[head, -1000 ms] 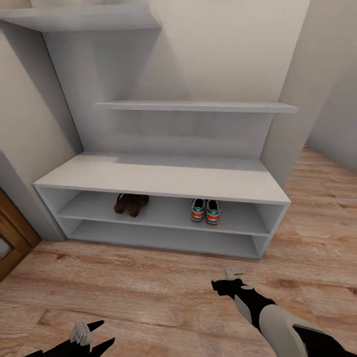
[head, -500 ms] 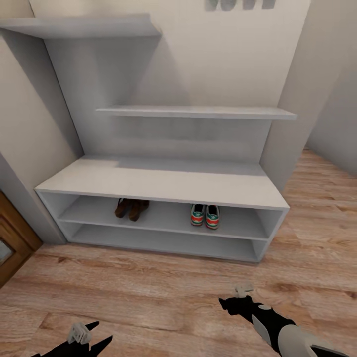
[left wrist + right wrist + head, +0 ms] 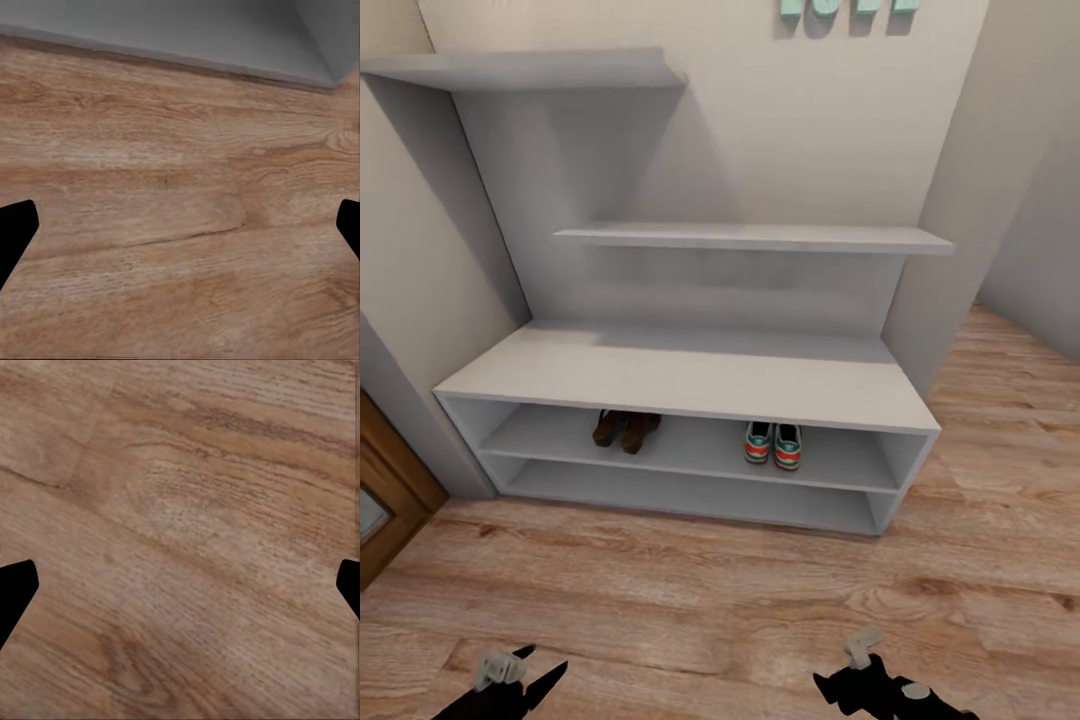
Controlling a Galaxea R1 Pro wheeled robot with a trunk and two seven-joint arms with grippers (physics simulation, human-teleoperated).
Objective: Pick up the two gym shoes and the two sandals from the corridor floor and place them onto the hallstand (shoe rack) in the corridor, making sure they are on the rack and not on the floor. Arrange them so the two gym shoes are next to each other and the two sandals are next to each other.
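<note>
Head view: sandals (image 3: 624, 429) paired beside gym shoes (image 3: 773, 444) on rack (image 3: 690, 372) shelf, probably done; both grippers (image 3: 520, 678) (image 3: 860, 672) wide, empty.

The shoe rack (image 3: 690, 375) is pale grey-white, with mint-green letters (image 3: 848, 8) on the cream wall above it. The sneakers (image 3: 772, 444) are cream-white with green stripes and red-orange accents. The sandals (image 3: 623, 429) are brown. The floor (image 3: 690, 590) is light brown wood plank with visible grain and knots.
</note>
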